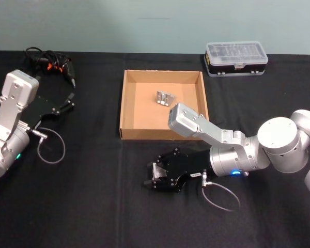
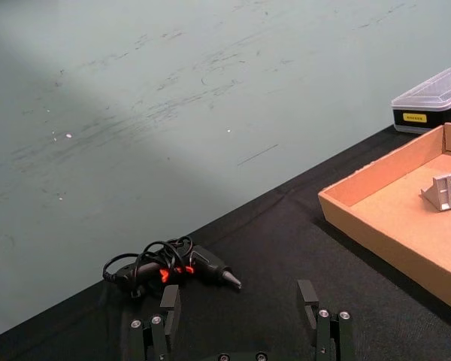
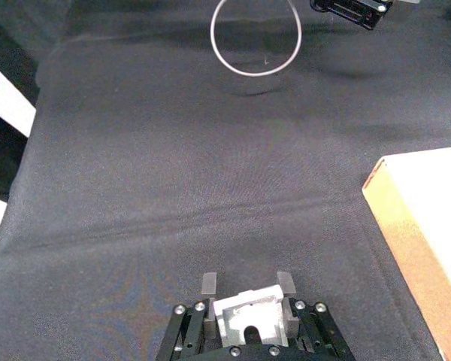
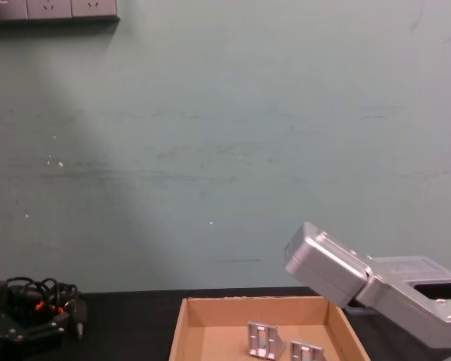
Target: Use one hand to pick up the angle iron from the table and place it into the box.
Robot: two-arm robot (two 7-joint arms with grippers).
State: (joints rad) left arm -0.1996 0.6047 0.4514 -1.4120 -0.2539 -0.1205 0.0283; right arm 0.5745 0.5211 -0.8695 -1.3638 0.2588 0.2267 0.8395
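My right gripper (image 1: 151,179) is low over the black table (image 1: 93,206), just in front of the box's near wall. It is shut on a silver angle iron (image 3: 248,314), which sits between its fingers (image 3: 209,283). The tan cardboard box (image 1: 128,111) lies behind it at the table's middle. One angle iron (image 1: 164,97) lies on the box floor in the head view. The chest view shows two angle irons (image 4: 264,340) side by side in the box (image 4: 182,323). My left gripper (image 2: 239,301) stays parked and open at the far left.
A black glue gun with a coiled cord (image 1: 54,63) lies at the back left. A clear-lidded plastic case (image 1: 236,57) stands at the back right. A loose cable loop (image 1: 50,146) hangs by the left arm.
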